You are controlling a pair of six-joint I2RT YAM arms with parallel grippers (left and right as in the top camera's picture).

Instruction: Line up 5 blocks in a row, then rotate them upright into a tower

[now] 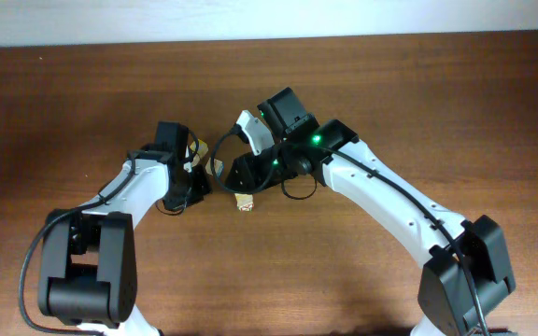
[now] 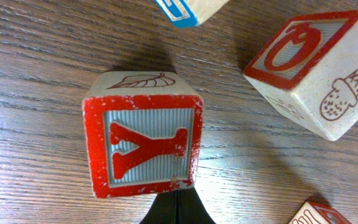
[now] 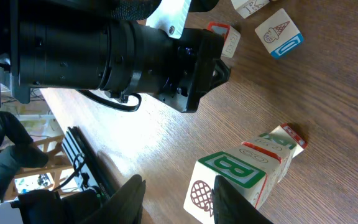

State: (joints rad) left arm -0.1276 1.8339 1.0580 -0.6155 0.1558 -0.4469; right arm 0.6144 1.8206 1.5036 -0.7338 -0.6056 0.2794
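Observation:
In the left wrist view a pale block with a red Y [image 2: 143, 143] stands on the table, touching the tip of my left gripper [image 2: 178, 200], which is shut and holds nothing. A block with a red O and an ice-cream picture [image 2: 316, 71] lies to the right. In the right wrist view my right gripper [image 3: 179, 182] is open. A block with a green B [image 3: 235, 177] sits at its right finger [image 3: 235, 205], on top of a stack of blocks [image 3: 261, 152]. From overhead both grippers meet mid-table, left gripper [image 1: 197, 185], right gripper [image 1: 247, 179], with a block [image 1: 244, 202] just below.
The left arm's black wrist [image 3: 104, 50] fills the upper left of the right wrist view. More cubes lie beyond it, one blue-edged with an ice cream [image 3: 279, 34]. A blue-edged cube [image 2: 188, 9] and a red-edged corner [image 2: 319, 214] show at the left wrist view's edges.

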